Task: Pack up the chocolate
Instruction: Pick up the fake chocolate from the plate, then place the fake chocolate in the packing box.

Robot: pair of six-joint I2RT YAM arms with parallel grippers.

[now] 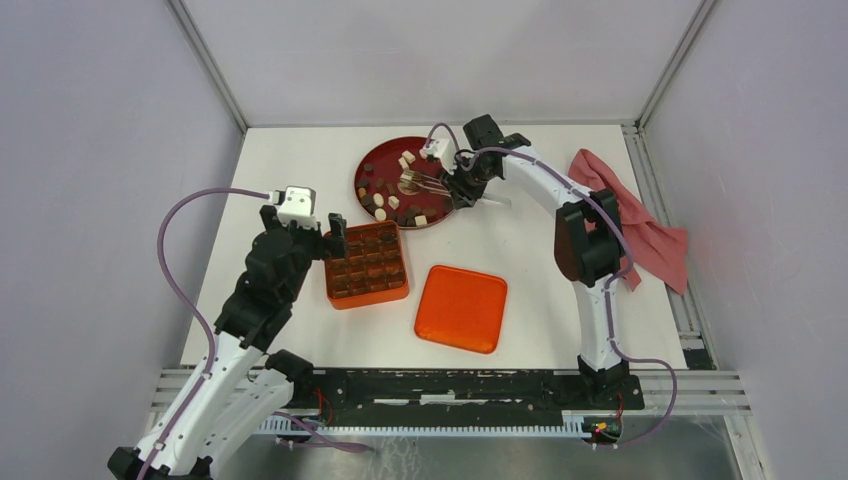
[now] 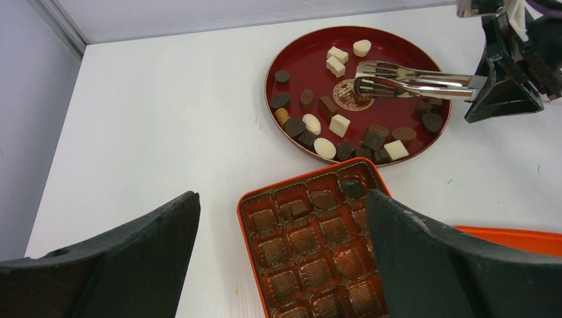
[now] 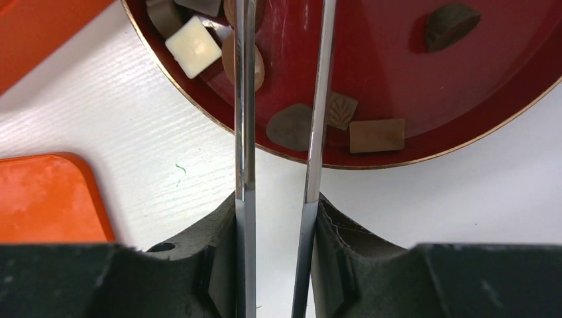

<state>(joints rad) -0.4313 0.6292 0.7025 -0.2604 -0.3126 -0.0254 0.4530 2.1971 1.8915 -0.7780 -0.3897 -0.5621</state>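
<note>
Several small dark and cream pieces of chocolate (image 1: 380,200) (image 2: 311,123) (image 3: 193,45) lie on the round red plate (image 1: 372,160) (image 2: 391,46) (image 3: 384,59). My right gripper (image 1: 465,188) (image 2: 507,79) (image 3: 277,218) is shut on the handles of metal tongs (image 1: 425,183) (image 2: 411,83) (image 3: 244,132). The tong tips hang close together over the plate's middle, and I see no piece between them. My left gripper (image 1: 325,235) (image 2: 285,258) stands open over the orange compartment box (image 1: 368,298) (image 2: 246,199). Three dark pieces (image 2: 324,199) sit in the box's far row.
The orange lid (image 1: 461,307) (image 3: 46,199) lies flat to the right of the box. A red cloth (image 1: 640,225) is bunched at the table's right edge, behind the right arm. Grey walls close in the table on three sides.
</note>
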